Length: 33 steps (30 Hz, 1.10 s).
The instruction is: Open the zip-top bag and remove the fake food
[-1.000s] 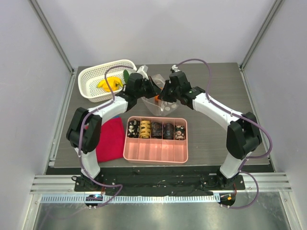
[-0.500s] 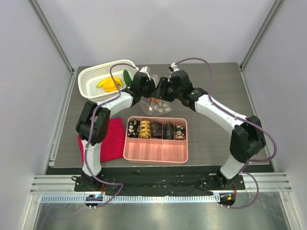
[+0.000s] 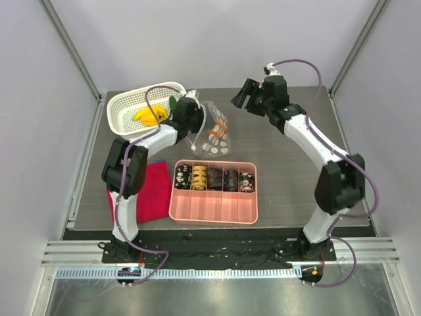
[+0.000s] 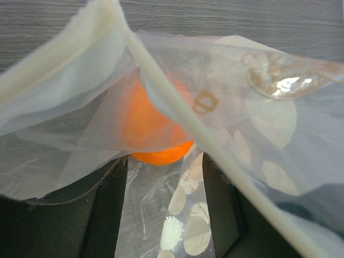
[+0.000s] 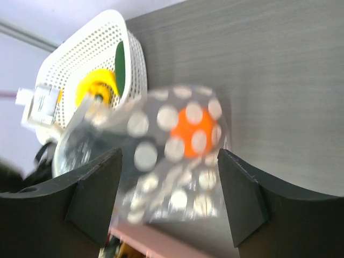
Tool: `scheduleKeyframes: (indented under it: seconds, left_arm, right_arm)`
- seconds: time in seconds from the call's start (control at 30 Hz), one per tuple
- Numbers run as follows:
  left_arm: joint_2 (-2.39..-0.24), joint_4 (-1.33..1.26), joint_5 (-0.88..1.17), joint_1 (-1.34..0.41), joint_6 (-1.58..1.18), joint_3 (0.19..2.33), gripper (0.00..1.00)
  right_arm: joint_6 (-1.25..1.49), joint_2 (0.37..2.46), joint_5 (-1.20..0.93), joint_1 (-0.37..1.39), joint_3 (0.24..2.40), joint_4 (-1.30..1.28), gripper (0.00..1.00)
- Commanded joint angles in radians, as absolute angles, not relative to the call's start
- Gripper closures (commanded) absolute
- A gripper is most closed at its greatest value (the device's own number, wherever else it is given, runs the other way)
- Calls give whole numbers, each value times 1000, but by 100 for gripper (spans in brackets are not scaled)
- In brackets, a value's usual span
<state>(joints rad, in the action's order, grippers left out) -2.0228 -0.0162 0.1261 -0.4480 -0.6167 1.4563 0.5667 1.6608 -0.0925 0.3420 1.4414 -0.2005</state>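
Zip-top bag [image 3: 214, 131] slumps on the table [image 3: 289, 184] just beside white basket [image 3: 141, 91], near pink tray [image 3: 214, 220], orange fake food [image 4: 156, 131] inside; left gripper [image 4: 164, 177] spread, film draped across it; right gripper [image 5: 169, 161] spread, well apart; risk: draped film could catch those left jaws, dragging the bag.

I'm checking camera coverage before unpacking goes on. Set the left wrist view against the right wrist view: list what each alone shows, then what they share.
Left wrist only: the cream zip strip of the zip-top bag up close, film lying over the parted left fingers. Right wrist only: the white basket holding a yellow piece and green piece, a sliver of pink tray, the right fingers wide apart and empty. Both: the spotted bag, the orange piece inside it, the grey table.
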Motion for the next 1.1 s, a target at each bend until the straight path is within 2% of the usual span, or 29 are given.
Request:
scheduleKeyframes:
  seconds: [0.0, 0.07, 0.23, 0.27, 0.43, 0.47, 0.5, 0.63, 0.87, 1.07]
  left_arm:
    - [-2029, -41, 164, -439, -607, 1468, 43]
    - [-2036, -40, 175, -434, -609, 1476, 44]
    - [-2052, -35, 181, -425, -607, 1482, 40]
    - [-2056, -35, 176, -423, -606, 1482, 35]
    - [-2088, -23, 164, -422, -594, 1503, 30]
    - [-2094, -17, 164, -422, -591, 1508, 25]
    - [-2097, -18, 163, -422, -589, 1511, 24]
    - [-2118, -26, 170, -420, -589, 1529, 23]
    - [-2172, -52, 210, -410, -594, 1566, 23]
    - [-2229, -49, 259, -408, -581, 1626, 23]
  right_arm:
    - [494, 1914, -196, 304, 1699, -176, 24]
    - [479, 2039, -215, 302, 1784, -235, 28]
    - [561, 2189, -261, 296, 1885, -212, 37]
    - [578, 2218, -273, 295, 1887, -201, 39]
    - [713, 2253, -313, 293, 1809, -80, 40]
    - [751, 2259, -319, 293, 1798, -62, 41]
    - [765, 2269, -327, 293, 1787, -39, 42]
    - [816, 2315, -415, 290, 1804, -6, 47]
    - [856, 2353, -509, 284, 1789, 43, 62]
    - [868, 2361, -546, 287, 1778, 25, 70]
